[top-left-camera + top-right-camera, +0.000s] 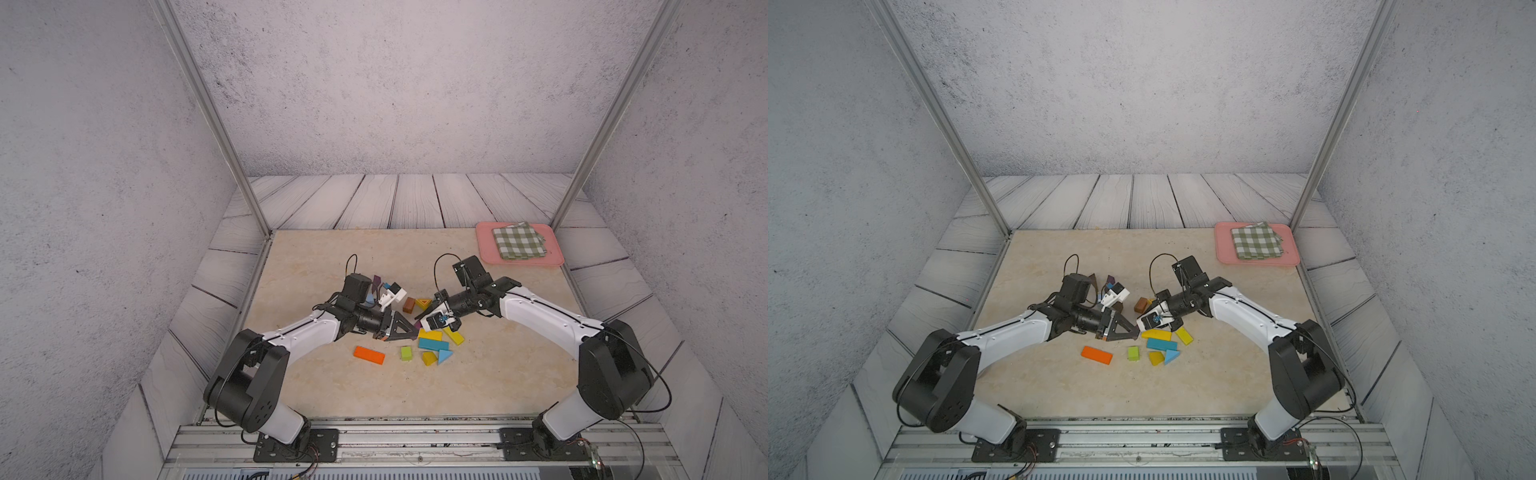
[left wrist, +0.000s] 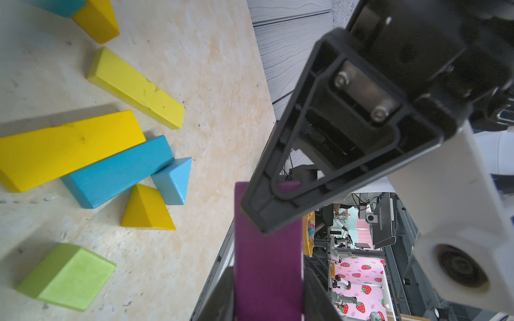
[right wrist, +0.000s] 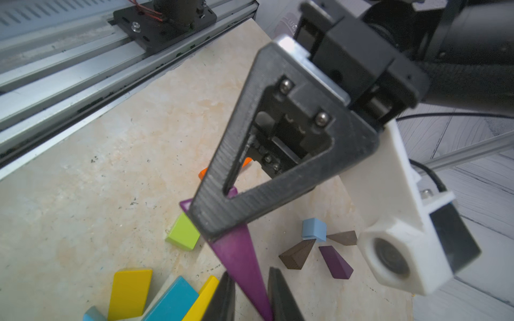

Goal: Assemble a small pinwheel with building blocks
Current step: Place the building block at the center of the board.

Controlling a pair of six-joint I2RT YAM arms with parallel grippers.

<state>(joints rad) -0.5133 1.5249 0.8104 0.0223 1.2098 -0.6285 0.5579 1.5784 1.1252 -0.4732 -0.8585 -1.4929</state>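
Handover: right gripper (image 3: 251, 300) pinched shut on the purple wedge (image 3: 239, 255) by its thin tip; left gripper (image 2: 267, 291) clamped on the thick end, wedge bridging them just above the bars (image 3: 129, 291). Risk: left lets go, tapered tip slips, wedge drops among them.

Both arms sat nose to nose mid-frame, left gripper (image 1: 1133, 330) and right gripper (image 1: 1140, 319) nearly tip to tip. Just below them lay an orange bar (image 1: 1096, 355), green cube (image 1: 1133, 353) and teal bar (image 1: 1161, 344). Pink tray (image 1: 1223, 253) with checked cloth (image 1: 1256, 246) sat upper right.
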